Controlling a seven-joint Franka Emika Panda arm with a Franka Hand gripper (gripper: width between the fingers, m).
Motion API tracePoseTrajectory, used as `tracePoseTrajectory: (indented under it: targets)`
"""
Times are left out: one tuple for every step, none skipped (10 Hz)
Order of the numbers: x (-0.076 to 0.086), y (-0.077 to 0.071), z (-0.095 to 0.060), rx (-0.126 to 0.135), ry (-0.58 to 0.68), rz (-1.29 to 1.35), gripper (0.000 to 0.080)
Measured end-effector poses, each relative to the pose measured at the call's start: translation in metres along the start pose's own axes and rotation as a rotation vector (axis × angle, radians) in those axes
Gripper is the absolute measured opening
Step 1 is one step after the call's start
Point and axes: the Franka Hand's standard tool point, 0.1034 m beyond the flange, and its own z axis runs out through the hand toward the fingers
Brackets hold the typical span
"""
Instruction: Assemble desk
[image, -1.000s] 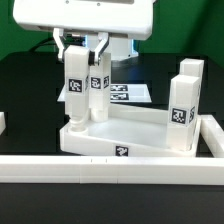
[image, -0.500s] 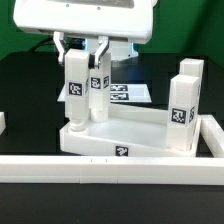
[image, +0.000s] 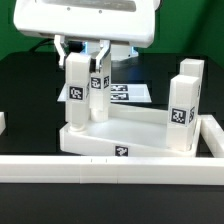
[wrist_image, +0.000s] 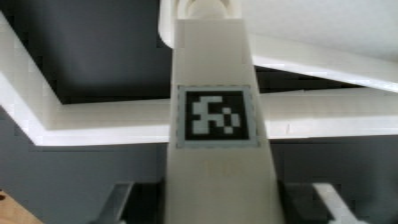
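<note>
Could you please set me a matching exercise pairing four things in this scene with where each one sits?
Things:
1. front leg on the exterior view's left
2. desk top
3. marker board
4. long white rail

Places:
A. in the middle, carrying upright legs
B. across the foreground, in front of the desk top
C. upright between the jaws, at a corner of the desk top
D. flat on the table, behind the desk top

Pairs: 1-C, 2-A, 3-D, 4-B
</note>
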Motion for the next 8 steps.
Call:
tracePoseTrajectory:
  targets:
    - [0.0, 0.0, 0.0, -0.001, 0.003, -0.001, 0.0291]
    - [-0.001, 0.001, 0.0, -0.007, 0.015, -0.004, 0.0291]
    - [-0.002, 0.002, 0.0, -0.015, 0.03, -0.006, 0.0291]
    - [-0.004, 0.004, -0.001, -0.022, 0.041, -0.007, 0.0291]
    - [-0.007, 0.006, -0.002, -0.033, 0.061, -0.01, 0.0291]
    - [-0.009, 0.006, -0.002, -0.041, 0.08, -0.015, 0.0291]
    - [-0.01, 0.007, -0.002, -0.049, 0.096, -0.02, 0.0291]
    - [-0.012, 0.006, -0.001, -0.052, 0.101, -0.025, 0.0291]
